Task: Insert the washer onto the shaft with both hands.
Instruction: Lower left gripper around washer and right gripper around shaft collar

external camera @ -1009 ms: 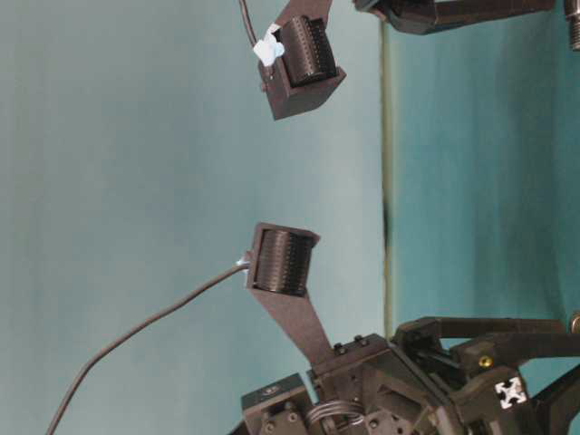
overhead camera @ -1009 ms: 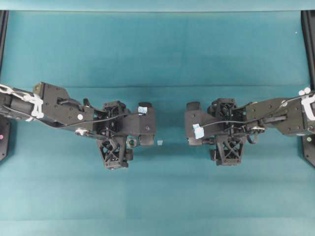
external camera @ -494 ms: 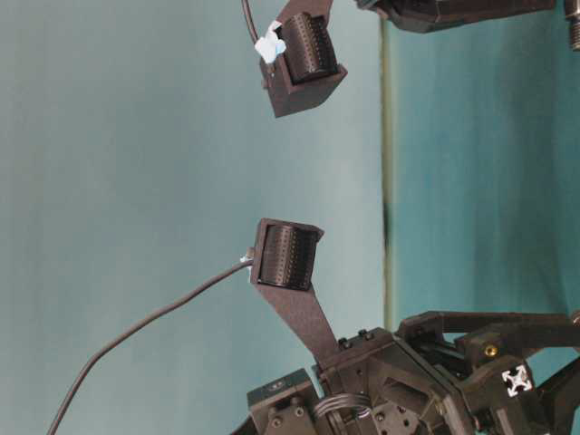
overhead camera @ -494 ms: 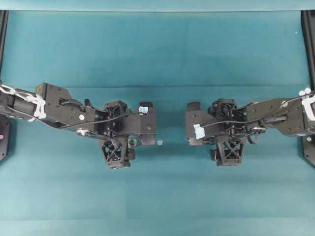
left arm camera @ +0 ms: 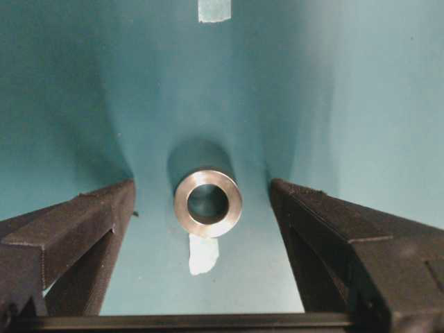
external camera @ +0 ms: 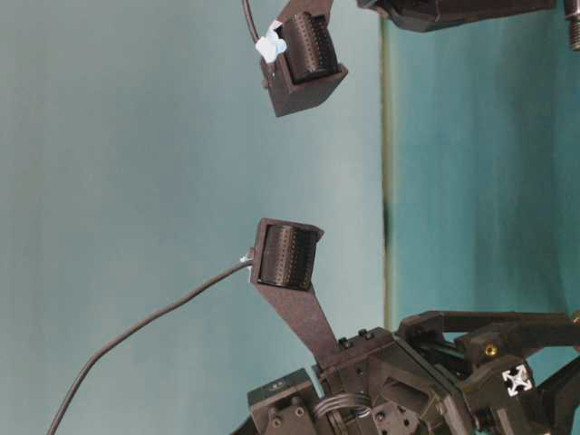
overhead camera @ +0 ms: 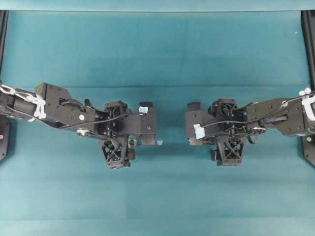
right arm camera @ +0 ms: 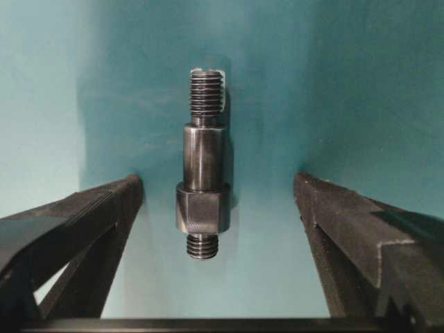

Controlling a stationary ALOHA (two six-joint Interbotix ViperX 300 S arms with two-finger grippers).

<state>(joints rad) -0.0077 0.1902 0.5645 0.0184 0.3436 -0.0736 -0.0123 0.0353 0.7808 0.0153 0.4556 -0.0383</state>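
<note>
The washer (left arm camera: 207,203) lies flat on the teal surface (overhead camera: 157,196), and in your left wrist view it sits between the two black fingers (left arm camera: 66,236) of the left hand (left arm camera: 208,229), touching neither; a pale tape bit (left arm camera: 202,253) lies just at its near edge and another tape bit (left arm camera: 214,10) lies farther off at the top of that view. Your left hand is spread wide and grips nothing. From overhead you can pick out the washer (overhead camera: 132,142) as a small ring showing at the lower edge of the left hand (overhead camera: 147,125), with a small pale square of tape (overhead camera: 160,142) just beside that hand. The shaft (right arm camera: 202,184) lies on the surface in your right wrist view, lengthwise between the fingers (right arm camera: 76,222) of the right hand (right arm camera: 215,229), threaded at both ends, its thick knurled collar toward the camera and the longer threaded end pointing away onto a pale tape patch (right arm camera: 208,71). Your right hand is also spread wide, clear of the shaft on both sides. Overhead, the right hand (overhead camera: 193,125) faces the left across a gap of bare surface, and the shaft itself shows in part at that hand's lower edge. In the table-level view you see two ribbed wrist-camera housings (external camera: 288,257) apart with nothing between them.
</note>
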